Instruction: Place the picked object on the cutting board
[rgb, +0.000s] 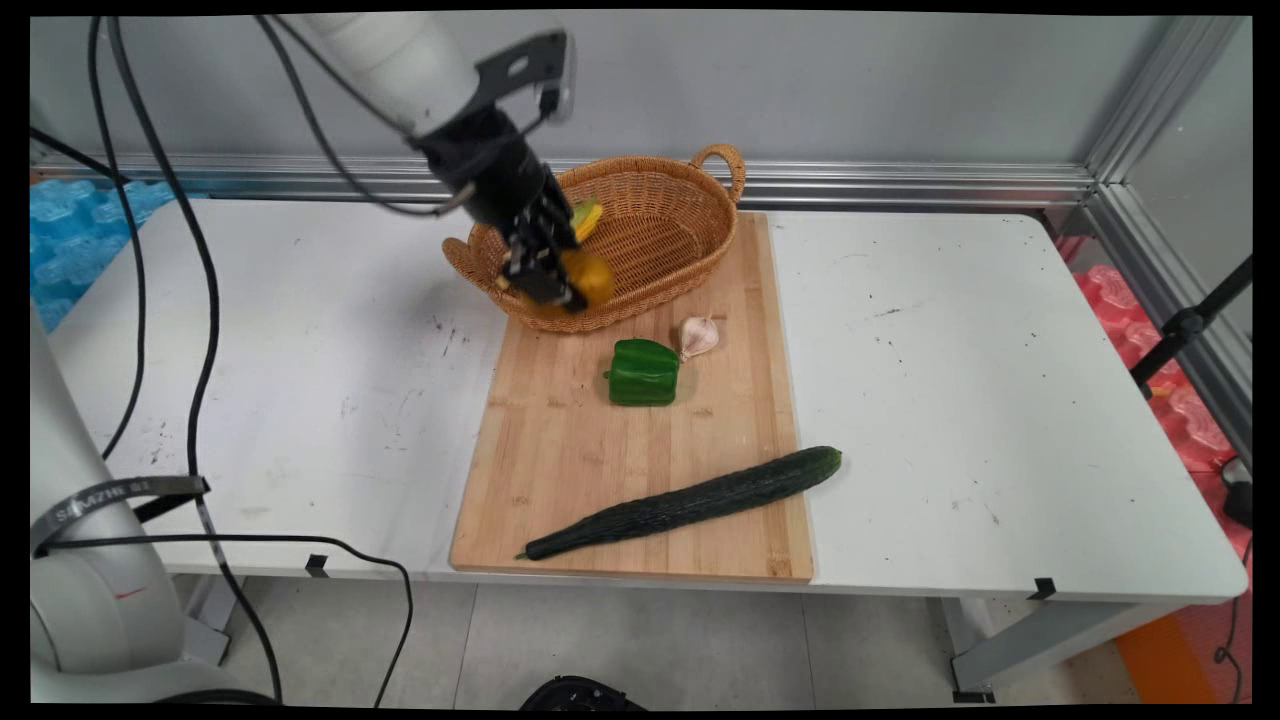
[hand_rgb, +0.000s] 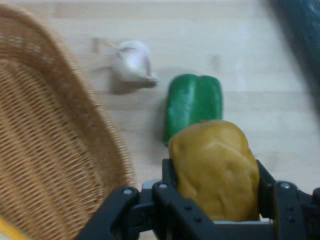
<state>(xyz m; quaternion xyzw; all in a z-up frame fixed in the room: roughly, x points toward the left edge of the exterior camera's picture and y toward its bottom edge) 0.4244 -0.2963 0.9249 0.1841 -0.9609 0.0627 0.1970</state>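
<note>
in the main view the hand (rgb: 560, 280) hangs over the near rim of a wicker basket (rgb: 660, 240), its fingers closed around a yellow-brown potato (rgb: 590, 277). the basket stands at the far end of a wooden cutting board (rgb: 560, 470) on the white bench (rgb: 980, 400), and something yellow (rgb: 587, 214) shows inside it behind the hand. on the board, just in front of the basket, lie a green pepper (rgb: 643, 372) and a garlic bulb (rgb: 698, 336), close together but apart. a long dark cucumber (rgb: 690, 502) lies slantwise across the board's near end, its thick end reaching past the right edge over the bench. in the hand view the potato (hand_rgb: 215, 170) sits gripped between the two fingers (hand_rgb: 172, 182), filling the gap. beyond it lies the pepper (hand_rgb: 192, 102), with the garlic (hand_rgb: 131, 62) beside that, both on the board (hand_rgb: 240, 50). the basket's woven wall (hand_rgb: 55, 150) fills the left side, and the cucumber's dark skin (hand_rgb: 302, 30) shows at the upper right corner.
</note>
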